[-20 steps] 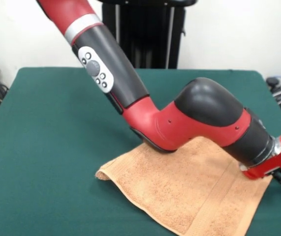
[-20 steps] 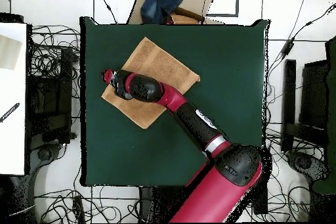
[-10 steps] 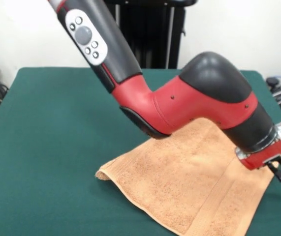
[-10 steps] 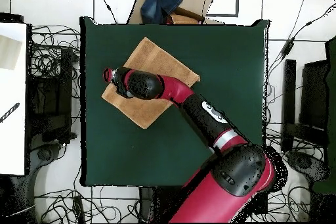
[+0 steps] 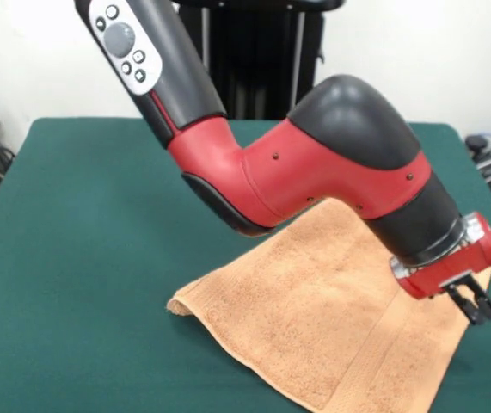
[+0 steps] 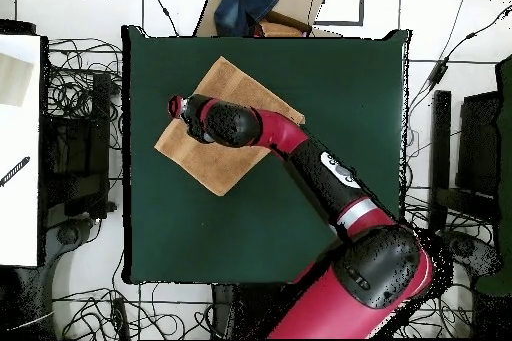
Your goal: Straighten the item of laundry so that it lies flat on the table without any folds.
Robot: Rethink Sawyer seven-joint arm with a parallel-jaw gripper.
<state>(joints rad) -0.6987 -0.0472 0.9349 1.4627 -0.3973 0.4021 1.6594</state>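
The peach-orange towel [image 5: 314, 318] lies spread on the green table [image 5: 90, 224] toward the near right, with its band stripe [image 5: 374, 353] running near the right hem. Its left corner [image 5: 179, 304] curls up a little. Its near edge runs out of the front view. In the overhead view the towel [image 6: 215, 152] sits as a diamond at the table's upper left [image 6: 340, 107]. My gripper [image 5: 475, 306] hangs just above the towel's right corner, open and holding nothing. It also shows in the overhead view [image 6: 176, 107], over the towel's left part. The arm hides the towel's middle.
The robot's black pedestal [image 5: 254, 60] stands behind the table. In the overhead view a cardboard box with blue cloth [image 6: 255, 7] lies beyond the table's top edge, a white surface [image 6: 20, 137] stands at the left, and cables lie all around.
The arm has swung and its elbow has risen. The gripper has moved from beyond the towel's right corner to just over it. The towel has not moved.
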